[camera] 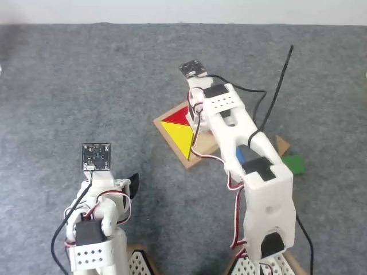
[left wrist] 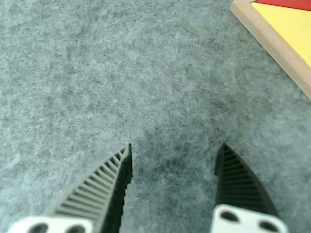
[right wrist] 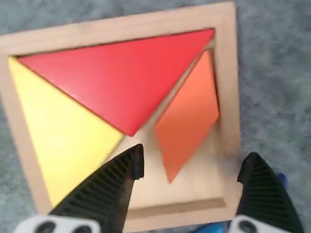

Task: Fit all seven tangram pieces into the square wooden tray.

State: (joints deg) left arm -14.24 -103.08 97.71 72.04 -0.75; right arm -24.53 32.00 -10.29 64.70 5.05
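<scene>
Now | orange piece [right wrist: 187, 116] in tray [right wrist: 227, 97], long axis toward corner | left fingers [left wrist: 109, 187] apart | right fingers [right wrist: 114, 182] apart

No legible writing anywhere

The tangram pieces [right wrist: 116, 82], the wooden tray [right wrist: 228, 97] and the grey felt [camera: 86, 86] bear no readable words; no numbers, labels or signs either.

tray [camera: 174, 143]: red piece [camera: 179, 116], yellow piece [camera: 182, 136] inside | right arm [camera: 241, 132] overhead

Wooden tray [right wrist: 228, 73] holding red triangle [right wrist: 121, 82], yellow triangle [right wrist: 58, 136], orange parallelogram [right wrist: 187, 121], green piece [camera: 294, 165] outside
</scene>
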